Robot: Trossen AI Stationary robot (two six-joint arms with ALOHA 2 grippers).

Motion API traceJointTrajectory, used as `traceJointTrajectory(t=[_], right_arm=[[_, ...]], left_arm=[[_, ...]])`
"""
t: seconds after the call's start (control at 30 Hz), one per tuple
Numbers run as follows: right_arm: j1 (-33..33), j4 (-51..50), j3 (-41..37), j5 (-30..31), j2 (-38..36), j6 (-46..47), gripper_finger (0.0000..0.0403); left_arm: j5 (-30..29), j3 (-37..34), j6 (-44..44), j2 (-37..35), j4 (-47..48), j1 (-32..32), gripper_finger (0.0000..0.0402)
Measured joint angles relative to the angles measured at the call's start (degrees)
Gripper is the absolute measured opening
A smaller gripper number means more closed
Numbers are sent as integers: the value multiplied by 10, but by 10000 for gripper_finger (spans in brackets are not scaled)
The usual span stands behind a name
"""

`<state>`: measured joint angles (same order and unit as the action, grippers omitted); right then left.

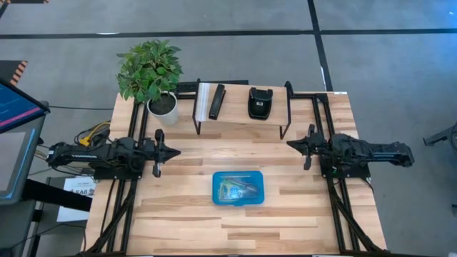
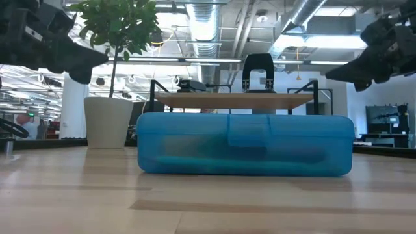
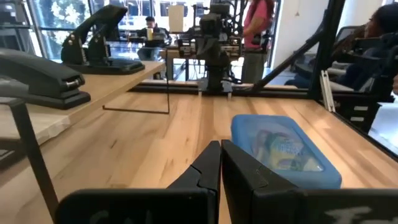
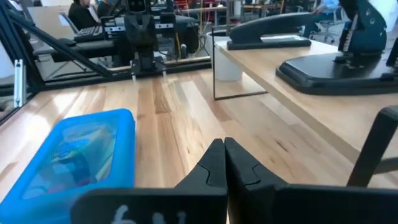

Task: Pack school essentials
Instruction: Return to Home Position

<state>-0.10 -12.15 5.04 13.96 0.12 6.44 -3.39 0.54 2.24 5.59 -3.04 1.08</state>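
Stationery (image 3: 280, 149) lies inside one blue box (image 1: 238, 188), lid down, centre-front on the surface (image 1: 186, 228); pieces cannot be counted through the lid. Risk: latch may not be snapped, so the lid could spring. Two tools, left tool (image 3: 221, 154) and right tool (image 4: 224, 152), both pinched closed and empty, well apart from the box. One shelf (image 1: 239, 114), one plant (image 1: 150, 68).
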Motion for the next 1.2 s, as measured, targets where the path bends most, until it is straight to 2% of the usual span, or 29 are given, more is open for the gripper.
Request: traceJointTrajectory(t=[0.23,0.37,0.6,1.2], right_arm=[[-4,-8,1,-1,0,10,4],[-4,-9,1,13,0,48,17],[-4,-10,1,14,0,51,37],[-4,-7,0,14,0,52,37]], left_arm=[[6,-1,0,0,3,0,2],[8,-1,0,0,9,0,2],[36,-1,-9,0,11,0,2],[36,-1,2,0,10,0,2]])
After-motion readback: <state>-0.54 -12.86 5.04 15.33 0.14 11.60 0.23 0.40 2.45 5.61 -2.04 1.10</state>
